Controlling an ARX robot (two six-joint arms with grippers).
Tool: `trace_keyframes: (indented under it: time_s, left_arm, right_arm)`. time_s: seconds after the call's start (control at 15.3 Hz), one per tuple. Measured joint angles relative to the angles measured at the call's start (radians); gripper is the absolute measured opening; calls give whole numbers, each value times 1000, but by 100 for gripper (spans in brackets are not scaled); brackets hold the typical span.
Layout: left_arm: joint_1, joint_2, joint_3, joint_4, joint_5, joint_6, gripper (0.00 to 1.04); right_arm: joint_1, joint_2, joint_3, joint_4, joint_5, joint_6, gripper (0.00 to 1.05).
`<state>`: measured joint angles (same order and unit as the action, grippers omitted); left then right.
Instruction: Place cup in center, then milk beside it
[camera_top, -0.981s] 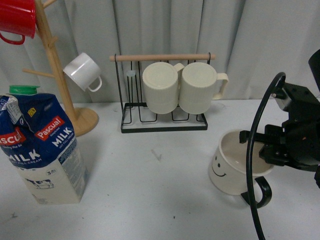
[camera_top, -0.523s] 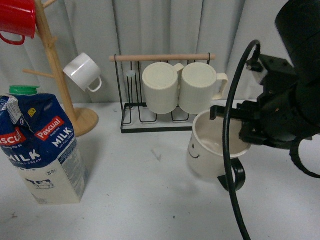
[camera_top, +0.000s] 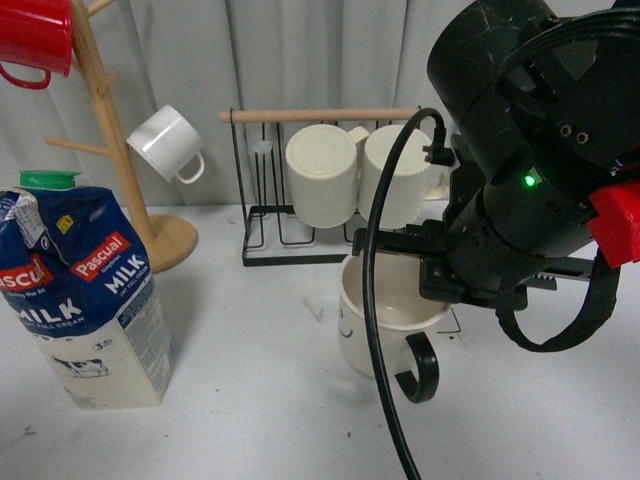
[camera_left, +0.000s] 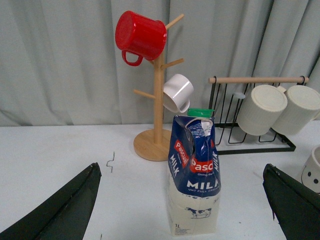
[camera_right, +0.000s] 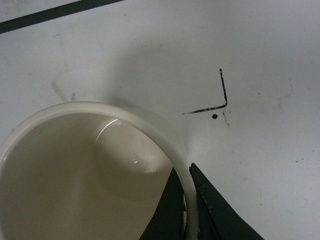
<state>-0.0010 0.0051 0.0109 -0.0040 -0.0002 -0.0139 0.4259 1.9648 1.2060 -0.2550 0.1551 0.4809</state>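
Note:
The cup (camera_top: 380, 318), cream-white with a black handle (camera_top: 420, 368), hangs from my right gripper (camera_top: 440, 285), which is shut on its rim near the table's middle. In the right wrist view the gripper (camera_right: 186, 200) pinches the cup's wall (camera_right: 100, 150), one finger inside and one outside. A black corner mark (camera_right: 220, 100) of the center lies on the table just past the cup. The milk (camera_top: 80, 300) stands upright at the front left. My left gripper (camera_left: 181, 169) is open, its fingers (camera_left: 65, 210) wide on either side of the milk (camera_left: 194, 170), short of it.
A wooden mug tree (camera_top: 115, 150) with a red mug (camera_top: 35, 40) and a small white mug (camera_top: 165, 143) stands at the back left. A black wire rack (camera_top: 325, 245) with two ribbed cream mugs (camera_top: 322, 175) stands behind the cup. A grey curtain hangs behind.
My right gripper has carried the cup leftward from the table's right side to near the middle. The milk and left gripper have not moved.

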Motion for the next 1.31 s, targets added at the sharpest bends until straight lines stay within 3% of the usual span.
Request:
trace_keyframes:
  time_s: [1.11, 1.18, 1.31]
  left_arm:
    - [0, 0, 0, 0, 0, 0, 98]
    - [0, 0, 0, 0, 0, 0, 98]
    - [0, 0, 0, 0, 0, 0, 98]
  right_arm:
    - [-2, 96, 46, 35, -29, 89, 3]
    - [-2, 97, 50, 34, -33, 89, 9]
    - [-4, 97, 50, 30, -47, 88, 32]
